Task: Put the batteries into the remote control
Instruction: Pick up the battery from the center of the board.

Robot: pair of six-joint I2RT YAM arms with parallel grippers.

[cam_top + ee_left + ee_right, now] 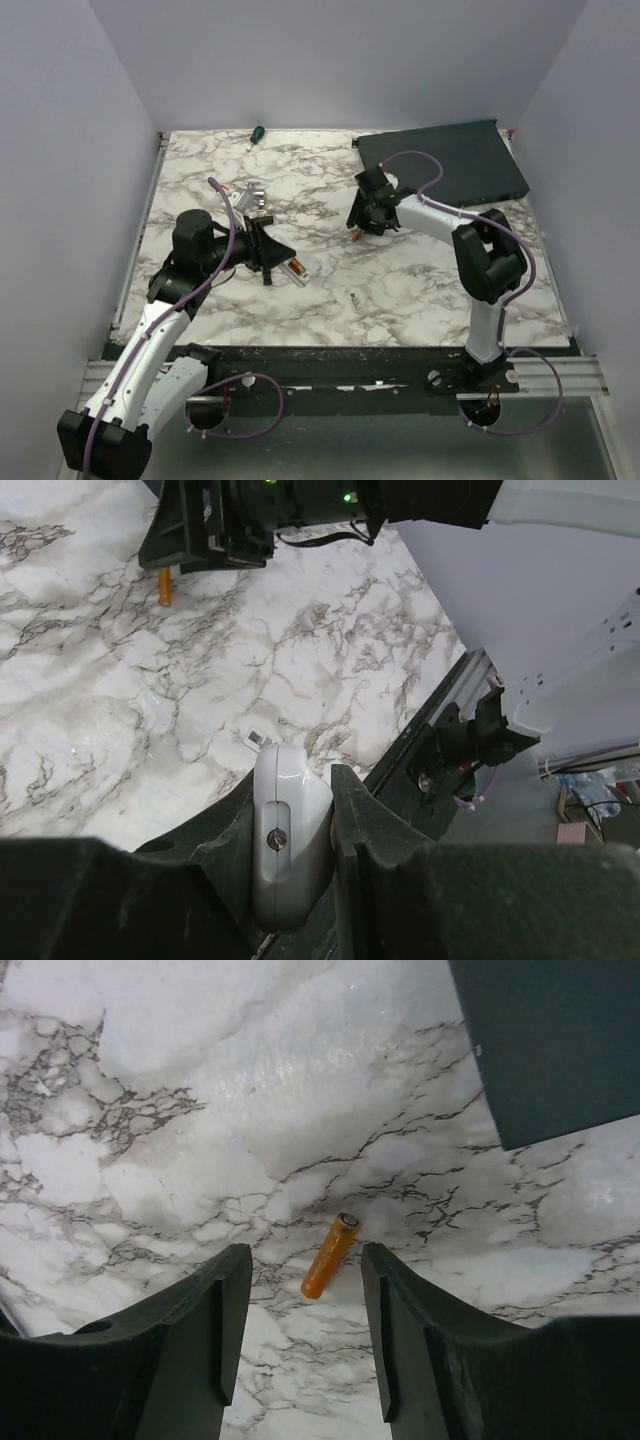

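The right claw (305,1290) hangs spread above an orange battery (330,1254) lying loose near the middle of the worktop (150,1110), just off the corner of the dark box (560,1040), apparently lined up to pick it. The left claw (270,250) pinches the remote control (290,845) left of centre, likely steadying it for loading.

Both arms have white link shells and black joint housings. Left arm (150,345) and right arm (484,325) each carry a purple cable (228,215) looped loosely along the links down to the base. Left end effector (293,780) and right end effector (305,1260) are matte black mouldings with broad tapered fingers (200,1340). Green indicator lights (348,497) are lit on the right wrist housing.
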